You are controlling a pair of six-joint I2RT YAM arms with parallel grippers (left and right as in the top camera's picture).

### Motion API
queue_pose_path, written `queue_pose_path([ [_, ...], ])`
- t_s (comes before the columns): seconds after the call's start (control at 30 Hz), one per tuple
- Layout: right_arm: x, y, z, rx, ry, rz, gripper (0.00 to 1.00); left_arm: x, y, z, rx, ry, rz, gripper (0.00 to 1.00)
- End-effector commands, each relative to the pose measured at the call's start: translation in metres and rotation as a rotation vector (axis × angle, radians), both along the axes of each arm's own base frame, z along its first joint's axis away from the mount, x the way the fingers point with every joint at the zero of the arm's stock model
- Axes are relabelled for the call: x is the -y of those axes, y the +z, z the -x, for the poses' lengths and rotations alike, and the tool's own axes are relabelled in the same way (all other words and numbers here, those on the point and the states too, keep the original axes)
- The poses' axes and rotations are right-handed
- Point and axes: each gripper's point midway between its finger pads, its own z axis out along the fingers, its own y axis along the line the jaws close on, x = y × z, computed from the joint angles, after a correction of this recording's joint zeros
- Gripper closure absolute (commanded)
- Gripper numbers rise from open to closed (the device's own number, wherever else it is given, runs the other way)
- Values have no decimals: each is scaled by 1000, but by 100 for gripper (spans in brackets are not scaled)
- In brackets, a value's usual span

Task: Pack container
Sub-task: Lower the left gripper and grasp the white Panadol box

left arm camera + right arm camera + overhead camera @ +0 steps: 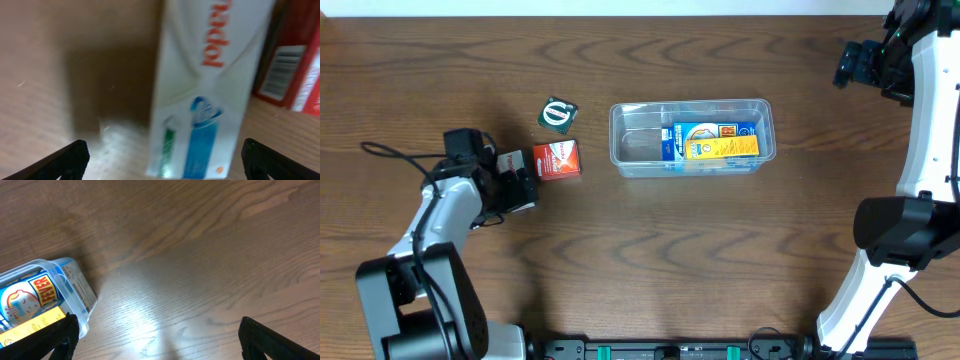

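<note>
Container (pixel 638 147) sits mid-table (pixel 650 250), long side running L-R, w/ a blue-and-yellow box (pixel 712 142) lying flat in its right part. Right wrist view shows one rounded corner of the tub at lower left, the word FEVER readable on that box through the clear wall

Left gripper (pixel 165 160) is low over the table, well left of the container, fingers (pixel 65 160) spread wide. A white box (pixel 205 90) w/ red lettering and blue + green graphics stands between them; neither finger seems to touch it, so nothing is held. View is blurred, lettering can't be fully read. A red box (pixel 557 160) is just right of the white one, barcode side showing in the wrist view. A dark packet (pixel 557 113) w/ a round logo lies just beyond the red box, apart from it

Right gripper (pixel 157 340) hangs up at the far right, beyond the container's right end, fingers wide apart w/ only bare wood between them
</note>
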Motion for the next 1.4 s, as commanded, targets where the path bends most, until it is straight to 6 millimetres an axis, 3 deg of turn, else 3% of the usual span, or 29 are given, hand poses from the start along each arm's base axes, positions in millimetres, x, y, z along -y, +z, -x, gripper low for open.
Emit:
queue_pose_path([
  [0.0, 2, 6, 0, 20, -18, 6, 1, 13, 0, -12, 26, -99, -1, 2],
  [0.2, 2, 6, 0, 20, -18, 6, 1, 17, -8, -17, 25, -122, -21, 2],
  [0.4, 2, 6, 0, 20, -18, 6, 1, 10, -24, -11, -34, -104, -54, 2],
  [0.57, 2, 6, 0, 20, -18, 6, 1, 9, -26, -13, -27, -104, -55, 1],
  [0.7, 2, 6, 0, 20, -18, 6, 1, 9, -25, -15, -21, -104, -57, 19],
  [0.8, 2, 6, 0, 20, -18, 6, 1, 9, -25, -16, -17, -103, -57, 43],
  [0.93, 2, 6, 0, 20, -18, 6, 1, 9, -25, -16, -16, -103, -57, 47],
  [1.03, 2, 6, 0, 20, -18, 6, 1, 9, -25, -16, -16, -104, -57, 56],
  [1.37, 2, 6, 0, 20, -18, 6, 1, 14, -17, -18, 8, -110, -33, 56],
])
